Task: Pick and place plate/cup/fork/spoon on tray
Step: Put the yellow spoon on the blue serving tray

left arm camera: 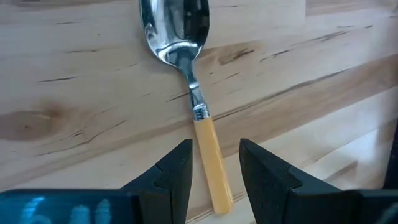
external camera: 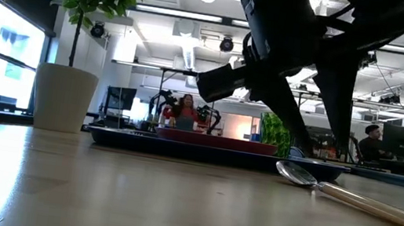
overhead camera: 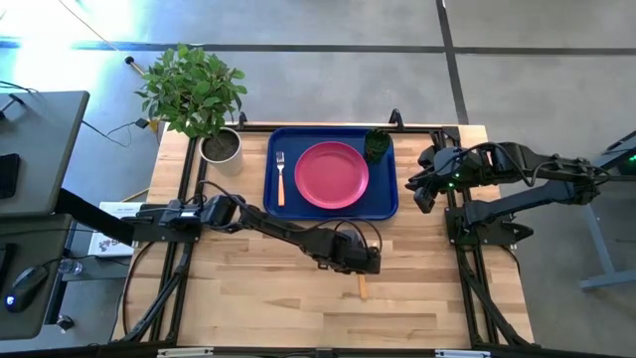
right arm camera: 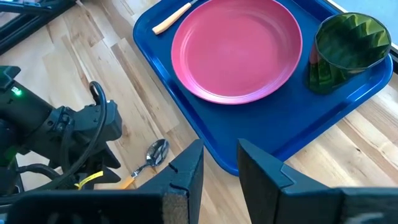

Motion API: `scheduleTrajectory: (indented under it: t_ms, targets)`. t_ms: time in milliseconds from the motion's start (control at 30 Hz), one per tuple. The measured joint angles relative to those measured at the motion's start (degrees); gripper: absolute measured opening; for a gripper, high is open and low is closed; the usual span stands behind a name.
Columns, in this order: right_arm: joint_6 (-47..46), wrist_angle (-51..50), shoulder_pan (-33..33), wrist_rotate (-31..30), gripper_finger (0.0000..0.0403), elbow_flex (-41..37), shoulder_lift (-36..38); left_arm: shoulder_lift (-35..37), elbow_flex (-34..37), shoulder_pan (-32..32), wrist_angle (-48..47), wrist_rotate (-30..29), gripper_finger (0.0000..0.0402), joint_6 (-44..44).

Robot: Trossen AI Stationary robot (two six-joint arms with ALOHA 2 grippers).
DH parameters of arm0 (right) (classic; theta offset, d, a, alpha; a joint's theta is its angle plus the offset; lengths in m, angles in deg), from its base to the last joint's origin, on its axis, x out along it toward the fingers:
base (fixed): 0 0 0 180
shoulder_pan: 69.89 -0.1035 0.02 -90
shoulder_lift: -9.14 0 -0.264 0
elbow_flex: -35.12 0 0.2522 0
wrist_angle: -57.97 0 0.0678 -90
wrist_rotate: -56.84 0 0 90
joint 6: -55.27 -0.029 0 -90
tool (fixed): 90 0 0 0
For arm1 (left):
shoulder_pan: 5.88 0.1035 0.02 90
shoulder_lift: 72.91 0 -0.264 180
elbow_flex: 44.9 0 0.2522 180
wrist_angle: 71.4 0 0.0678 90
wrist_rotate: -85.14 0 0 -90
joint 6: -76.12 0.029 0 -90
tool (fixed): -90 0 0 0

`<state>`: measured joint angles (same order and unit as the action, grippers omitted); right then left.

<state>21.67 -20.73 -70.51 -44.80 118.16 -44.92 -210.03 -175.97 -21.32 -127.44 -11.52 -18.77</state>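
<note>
Spoon point(left arm camera: 189, 93) lies flat on table point(overhead camera: 248, 298), outside tray point(overhead camera: 388, 204), near its front rim. Plate point(overhead camera: 331, 175), fork point(overhead camera: 280, 177), cup point(overhead camera: 377, 145) already on tray. Left gripper point(left arm camera: 214, 165) over spoon, jaws apart, straddling orange handle, nothing held. Advice: drop straight, pinch handle mid-length, lift level. Right gripper point(right arm camera: 219, 163) beside tray's right edge, jaws apart, empty. No readable writing or brand.

The left tool point(left arm camera: 214, 171) is low in front of the tray point(overhead camera: 332, 213), fingers apart; the right tool point(overhead camera: 425, 191) waits beside the tray, fingers apart.
</note>
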Motion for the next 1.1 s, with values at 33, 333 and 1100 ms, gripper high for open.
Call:
scheduleTrajectory:
  t_ms: [33,333,1100]
  targets:
    - [0.0,0.0,0.0,0.0,0.0087,0.0,0.0,0.0,0.0,-0.1,0.0,0.0,0.0122,0.0]
    - [0.0,0.1,0.0,0.0,0.0087,0.0,0.0,-1.5,-0.1,0.0,0.9,0.2,0.0122,-0.9]
    - [-0.1,0.5,0.0,0.0,0.0087,0.0,0.0,-4.5,-0.1,1.6,3.2,4.4,0.0122,1.0]
